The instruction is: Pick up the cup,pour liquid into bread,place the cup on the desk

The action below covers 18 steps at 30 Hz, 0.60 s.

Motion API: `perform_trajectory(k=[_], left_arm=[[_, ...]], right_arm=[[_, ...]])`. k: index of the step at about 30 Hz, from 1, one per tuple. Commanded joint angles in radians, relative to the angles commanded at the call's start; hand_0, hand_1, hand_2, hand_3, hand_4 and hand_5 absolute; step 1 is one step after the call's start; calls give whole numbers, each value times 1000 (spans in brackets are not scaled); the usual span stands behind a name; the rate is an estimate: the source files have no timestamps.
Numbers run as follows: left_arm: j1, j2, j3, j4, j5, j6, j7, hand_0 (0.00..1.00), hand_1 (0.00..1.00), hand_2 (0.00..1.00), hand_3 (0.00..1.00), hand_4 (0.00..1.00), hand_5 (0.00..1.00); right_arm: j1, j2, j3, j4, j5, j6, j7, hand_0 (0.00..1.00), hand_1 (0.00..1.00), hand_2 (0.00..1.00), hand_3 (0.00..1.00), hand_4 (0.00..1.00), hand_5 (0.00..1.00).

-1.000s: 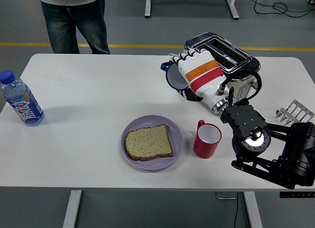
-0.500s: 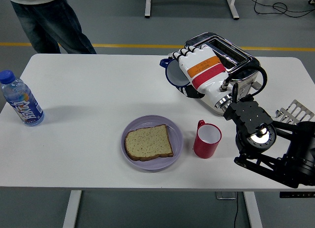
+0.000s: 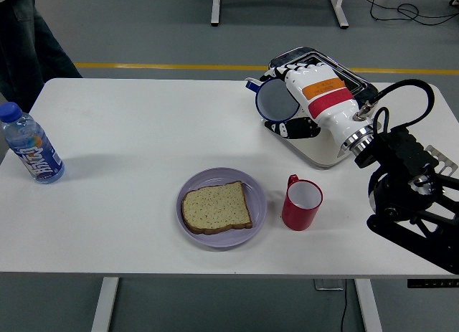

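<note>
My right hand (image 3: 288,102), white with an orange and a red band, is shut on a blue-rimmed cup (image 3: 274,100). It holds the cup in the air at the table's back right, tipped on its side with the mouth facing the camera. A slice of bread (image 3: 216,207) lies on a lilac plate (image 3: 255,187) near the front edge, well below and left of the cup. A red mug (image 3: 302,204) stands upright just right of the plate. My left arm is out of view.
A white toaster (image 3: 353,79) with a chrome top sits behind my hand, mostly hidden. A water bottle (image 3: 31,147) stands at the left edge. A metal rack (image 3: 439,158) lies at the far right. A person's leg (image 3: 25,38) shows at the top left.
My right hand has carried the cup to the right and slightly up, and the forearm swung right. The person has walked off to the left.
</note>
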Motion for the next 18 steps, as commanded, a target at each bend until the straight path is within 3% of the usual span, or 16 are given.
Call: perform_trajectory(k=[8,18], left_arm=[[0,0,2,1,-5,0,-2,707,721,733,580,279,998],[-1,0,-4,1,4,1,2,705,721,733,580,278,998]], right_arm=[[-51,-80,105,37,309,87,32,398,343,477,508,611,17],[-96,-167,177,59,482,195,18,398,340,484,508,625,17]])
